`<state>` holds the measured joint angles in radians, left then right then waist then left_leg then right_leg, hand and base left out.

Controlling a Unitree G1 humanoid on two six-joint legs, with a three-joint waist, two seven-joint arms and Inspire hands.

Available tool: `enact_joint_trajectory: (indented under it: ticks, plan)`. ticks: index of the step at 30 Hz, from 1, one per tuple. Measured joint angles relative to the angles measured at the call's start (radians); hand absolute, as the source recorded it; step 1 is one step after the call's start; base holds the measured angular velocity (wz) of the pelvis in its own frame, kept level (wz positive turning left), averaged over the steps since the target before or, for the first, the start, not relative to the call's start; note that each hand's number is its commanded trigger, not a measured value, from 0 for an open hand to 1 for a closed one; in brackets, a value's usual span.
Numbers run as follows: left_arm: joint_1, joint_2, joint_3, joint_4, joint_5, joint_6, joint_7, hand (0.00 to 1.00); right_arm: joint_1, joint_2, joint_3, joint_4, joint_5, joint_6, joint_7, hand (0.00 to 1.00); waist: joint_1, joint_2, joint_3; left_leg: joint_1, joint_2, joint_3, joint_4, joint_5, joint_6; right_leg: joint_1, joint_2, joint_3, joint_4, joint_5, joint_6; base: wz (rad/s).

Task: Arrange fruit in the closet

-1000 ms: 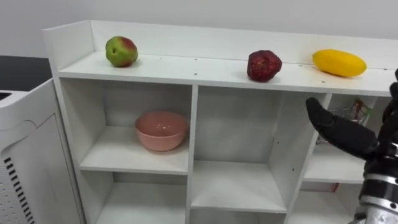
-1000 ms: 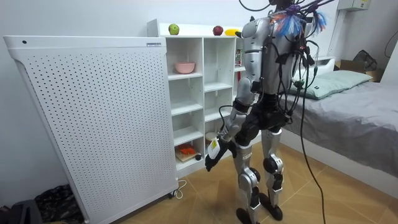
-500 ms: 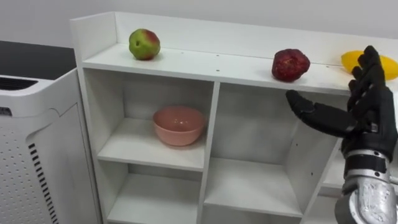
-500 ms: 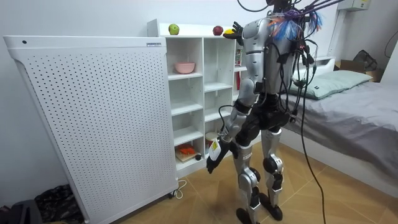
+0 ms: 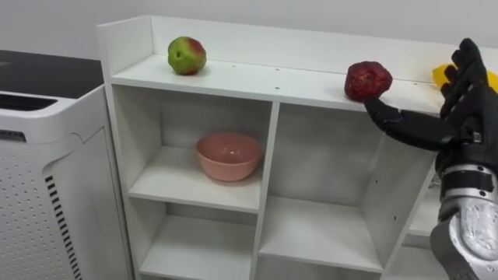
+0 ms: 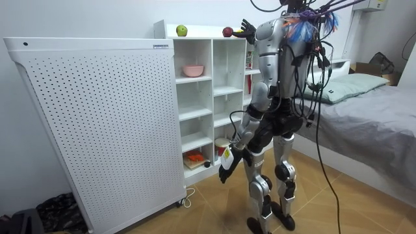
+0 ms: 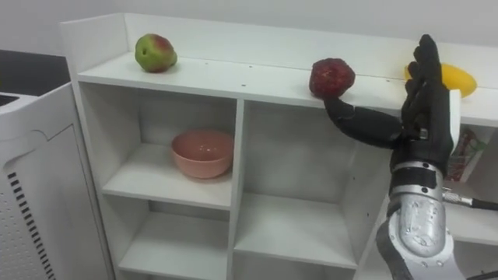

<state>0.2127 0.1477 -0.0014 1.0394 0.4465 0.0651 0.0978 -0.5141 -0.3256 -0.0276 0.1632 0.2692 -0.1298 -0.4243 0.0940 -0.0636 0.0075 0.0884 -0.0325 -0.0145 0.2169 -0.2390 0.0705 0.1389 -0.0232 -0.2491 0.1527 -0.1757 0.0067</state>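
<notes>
Fingers of the right hand are standing straight and wide, thumb pointing just under the red fruit on the shelf; the left hand is hanging low.

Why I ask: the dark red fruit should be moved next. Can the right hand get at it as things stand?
Probably yes. The right hand is open, level with the top shelf, its thumb right below the dark red fruit at the front edge, with nothing between them.

Matt white closet — glossy (pink) bowl.
</notes>
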Motion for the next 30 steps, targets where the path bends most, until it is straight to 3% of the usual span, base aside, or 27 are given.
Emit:
enact_joint_trajectory:
  ticks: [4,8,15,25,26,27,28,29,30]
  plan:
    - [0.0,0.0,0.0,0.0,0.0,0.0,0.001,0.0,-0.032,-0.003,0.001,0.034,0.001,0.0,0.014,0.0,-0.001,-0.002,-0.001,-0.007,-0.001,-0.003,0.002,0.0,0.0,-0.004,0.0,-0.004,0.0,0.0,0.0,0.01]
    - [-0.002,0.008,-0.001,-0.001,0.0,0.0,0.003,0.0,-0.092,-0.04,0.009,0.138,0.001,0.001,0.035,0.0,0.002,-0.01,-0.0039,-0.006,-0.002,-0.012,0.004,0.001,-0.001,0.001,-0.001,-0.004,-0.001,0.0,0.0,0.06]
    - [0.002,0.029,0.0,-0.002,0.0,0.018,-0.001,0.0,-0.096,-0.058,0.009,0.172,0.001,0.021,0.081,0.0,0.005,-0.037,-0.0049,-0.006,-0.002,-0.022,0.006,0.002,-0.003,0.005,-0.002,-0.009,-0.002,0.0,0.0,0.03]
    - [0.002,0.033,0.025,-0.011,0.007,0.03,-0.035,0.0,-0.117,-0.093,0.009,0.189,0.009,0.052,0.143,0.0,0.019,-0.044,-0.0046,-0.009,-0.002,-0.022,0.001,0.002,-0.003,0.002,-0.003,-0.029,-0.002,0.0,0.0,0.0]
    - [0.002,0.033,0.036,-0.011,0.007,0.034,-0.039,0.0,-0.119,-0.095,0.008,0.188,0.01,0.053,0.147,0.05,0.019,-0.046,-0.0051,-0.009,-0.002,-0.023,0.001,0.002,-0.003,0.002,-0.002,-0.029,-0.002,0.0,0.0,0.0]
    - [0.002,0.033,0.039,-0.012,0.007,0.038,-0.04,0.0,-0.121,-0.1,0.008,0.189,0.011,0.058,0.152,0.17,0.019,-0.047,-0.0045,-0.009,-0.002,-0.024,0.0,0.002,-0.003,0.002,-0.002,-0.029,-0.002,0.0,0.0,0.0]
    - [0.003,0.034,0.039,-0.012,0.007,0.039,-0.041,0.0,-0.121,-0.102,0.008,0.189,0.011,0.058,0.153,0.53,0.019,-0.048,-0.0045,-0.009,-0.002,-0.024,0.0,0.002,-0.003,0.002,-0.002,-0.028,-0.002,0.0,0.0,0.0]
    - [0.003,0.033,0.039,-0.014,0.007,0.039,-0.042,0.0,-0.121,-0.105,0.008,0.189,0.012,0.061,0.156,0.72,0.019,-0.049,-0.0044,-0.008,-0.002,-0.024,0.0,0.002,-0.003,0.002,-0.002,-0.028,-0.002,0.0,0.0,0.0]
    - [0.005,0.033,0.039,-0.02,0.007,0.039,-0.044,0.0,-0.122,-0.105,0.008,0.189,0.011,0.064,0.156,1.0,0.019,-0.05,-0.0044,-0.008,-0.003,-0.024,0.001,0.002,-0.003,0.002,-0.003,-0.028,-0.002,0.0,0.0,0.0]
